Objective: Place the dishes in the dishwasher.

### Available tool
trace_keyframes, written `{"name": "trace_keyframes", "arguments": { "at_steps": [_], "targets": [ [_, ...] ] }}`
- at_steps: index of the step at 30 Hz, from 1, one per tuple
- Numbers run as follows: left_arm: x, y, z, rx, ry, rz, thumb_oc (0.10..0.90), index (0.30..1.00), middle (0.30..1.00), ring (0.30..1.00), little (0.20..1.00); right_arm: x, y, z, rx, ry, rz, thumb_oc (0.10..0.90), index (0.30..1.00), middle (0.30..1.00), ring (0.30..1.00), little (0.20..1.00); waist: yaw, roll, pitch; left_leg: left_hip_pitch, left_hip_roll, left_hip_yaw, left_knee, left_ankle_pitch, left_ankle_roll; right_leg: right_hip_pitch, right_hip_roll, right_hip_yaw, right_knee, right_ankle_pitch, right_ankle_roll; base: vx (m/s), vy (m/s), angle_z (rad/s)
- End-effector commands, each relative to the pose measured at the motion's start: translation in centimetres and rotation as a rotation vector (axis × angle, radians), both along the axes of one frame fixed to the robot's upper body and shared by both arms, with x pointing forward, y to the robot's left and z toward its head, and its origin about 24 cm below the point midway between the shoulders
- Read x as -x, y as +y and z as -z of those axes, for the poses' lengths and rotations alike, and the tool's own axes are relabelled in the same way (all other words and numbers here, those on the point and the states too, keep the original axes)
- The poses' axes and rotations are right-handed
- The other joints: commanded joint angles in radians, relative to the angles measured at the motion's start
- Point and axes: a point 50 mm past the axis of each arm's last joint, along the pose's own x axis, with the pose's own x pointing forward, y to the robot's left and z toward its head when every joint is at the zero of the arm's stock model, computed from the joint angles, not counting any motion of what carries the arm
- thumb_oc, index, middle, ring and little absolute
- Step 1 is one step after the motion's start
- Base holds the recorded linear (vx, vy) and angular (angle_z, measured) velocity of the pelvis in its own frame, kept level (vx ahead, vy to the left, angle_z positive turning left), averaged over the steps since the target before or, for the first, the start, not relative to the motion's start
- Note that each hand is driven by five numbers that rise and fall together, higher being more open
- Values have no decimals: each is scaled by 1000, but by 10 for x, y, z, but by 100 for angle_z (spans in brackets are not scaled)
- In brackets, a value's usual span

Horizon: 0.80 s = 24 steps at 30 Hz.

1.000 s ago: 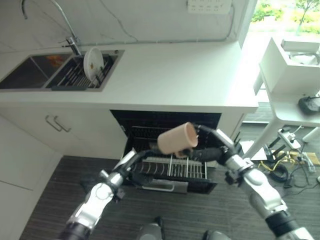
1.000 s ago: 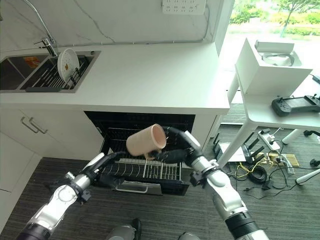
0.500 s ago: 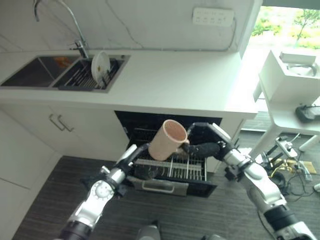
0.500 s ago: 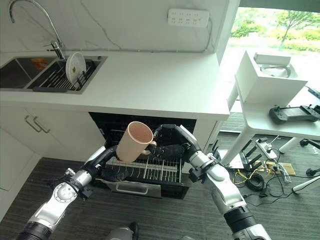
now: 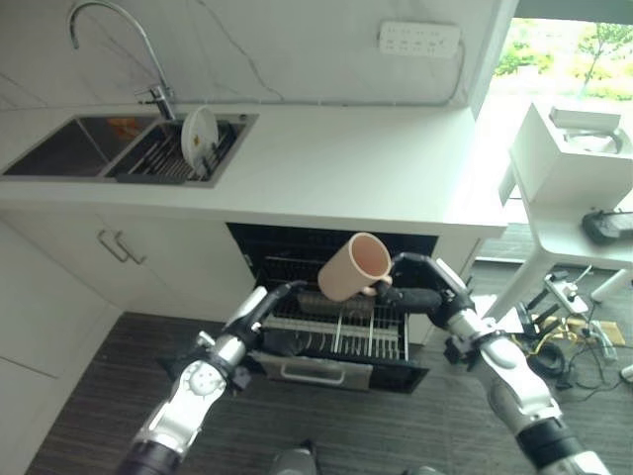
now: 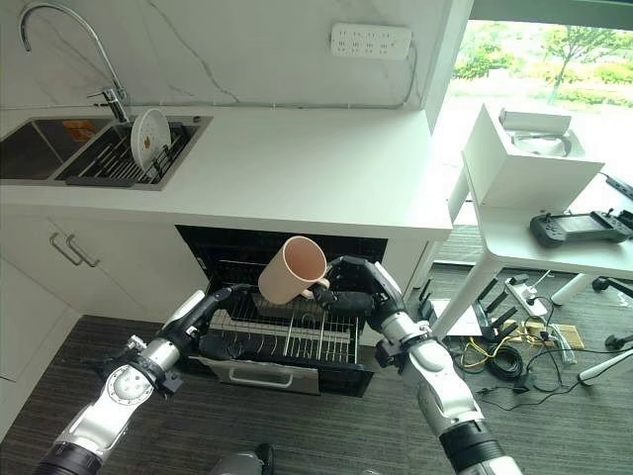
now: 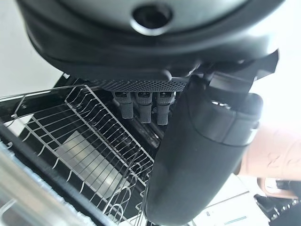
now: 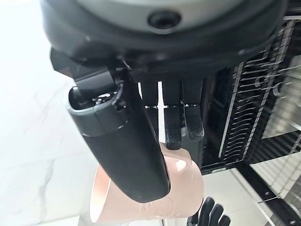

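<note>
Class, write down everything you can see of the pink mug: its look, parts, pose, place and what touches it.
The pink mug is an embossed, matt, pale-pink cylinder that looks ceramic or plastic, with a handle on its side. It is tilted, its open mouth turned up and toward the right, its inside bare. It hangs in the air above the pulled-out dishwasher rack, in front of the counter edge. The right robot hand grips it at the handle; nothing else touches it.

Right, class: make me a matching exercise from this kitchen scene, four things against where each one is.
Things:
1. mug
2. plate
3. left hand
4. socket strip

Places:
a. on the wall above the counter
b. at the dishwasher rack's left side
c. held in the right hand
d. upright in the sink rack

Pairs: 1-c, 2-d, 3-b, 4-a
</note>
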Motion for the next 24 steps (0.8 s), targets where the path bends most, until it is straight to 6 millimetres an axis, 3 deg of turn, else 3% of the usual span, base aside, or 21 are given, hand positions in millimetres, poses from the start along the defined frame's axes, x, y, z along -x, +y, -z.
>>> {"name": "trace_keyframes", "arguments": {
  "at_steps": [1, 10, 13, 24],
  "targets": [
    [-16, 2, -36, 0, -191, -18, 800, 900, 900, 900, 900, -17, -4, -60, -65, -314, 57, 400, 300, 300, 300, 300, 5, -16, -59, 27, 50, 16, 63, -113, -2, 48, -76, -40, -96, 80, 107, 53, 23, 0],
    [-13, 19, -34, -242, -43, 110, 800, 900, 900, 900, 900, -33, -31, -63, 175, -254, 105, 400, 300, 300, 300, 300, 21, 1, -29, 11, 42, 12, 63, -102, -6, 40, -94, -61, -96, 102, 121, 97, 62, 10],
    [-17, 20, -43, -312, -17, 175, 800, 900, 900, 900, 900, -44, -49, -71, 231, -217, 128, 400, 300, 300, 300, 300, 28, 13, -2, -11, 30, 7, 63, -94, -5, 23, -105, -65, -96, 117, 129, 54, 91, 21],
    [-37, 10, -78, -451, -98, 302, 800, 900, 900, 900, 900, -74, -85, -102, 420, -198, 179, 400, 300, 300, 300, 300, 57, 51, 141, -98, -30, -49, 63, -61, 15, -37, -120, -50, -96, 152, 143, -33, 54, 17]
  ]
}}
